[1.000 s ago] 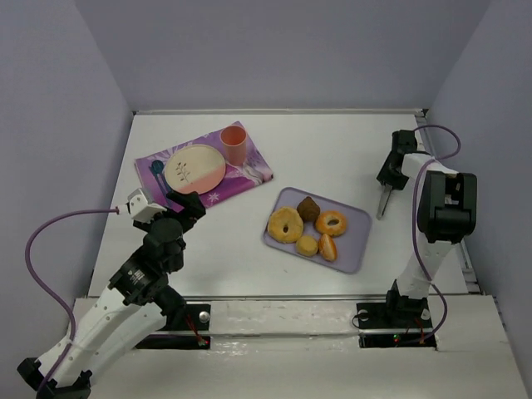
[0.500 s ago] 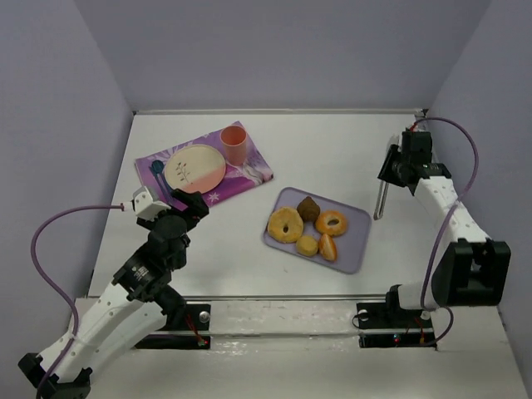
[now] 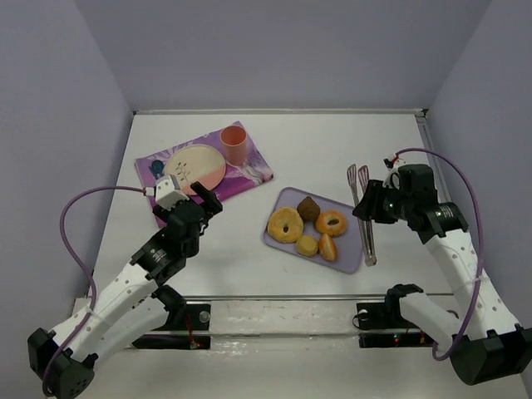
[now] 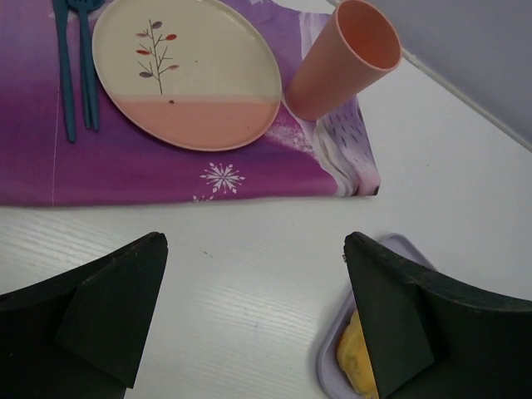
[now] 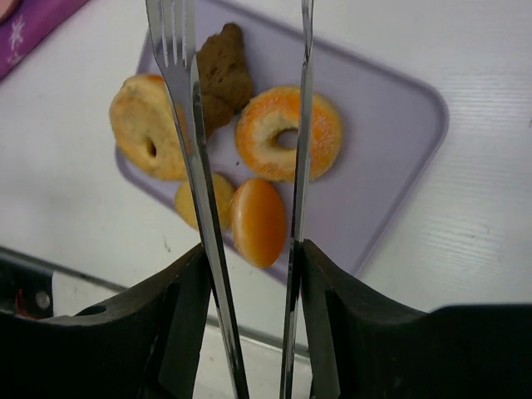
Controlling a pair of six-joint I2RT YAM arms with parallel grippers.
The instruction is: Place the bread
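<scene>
Tongs [image 5: 194,125] are sitting clamped in the right gripper [image 5: 249,274], whose jaws are squeezing the 2 metal arms from either side, so the tool's tips are standing apart above the lavender tray [image 5: 391,141]. The bread [image 5: 258,221] is lying on that tray, between the 2 arms as the wrist camera sees it, right beside the small pale bun [image 5: 199,202] and just below the glazed ring doughnut [image 5: 287,133]. I'm judging this as the approach before the pick: next the tongs need lowering around the bread and closing without nudging its neighbours. The left gripper [image 4: 253,287] is hanging wide open and empty near the placemat [image 4: 166,179], where the plate [image 4: 187,75] is sitting as the likely destination.
</scene>
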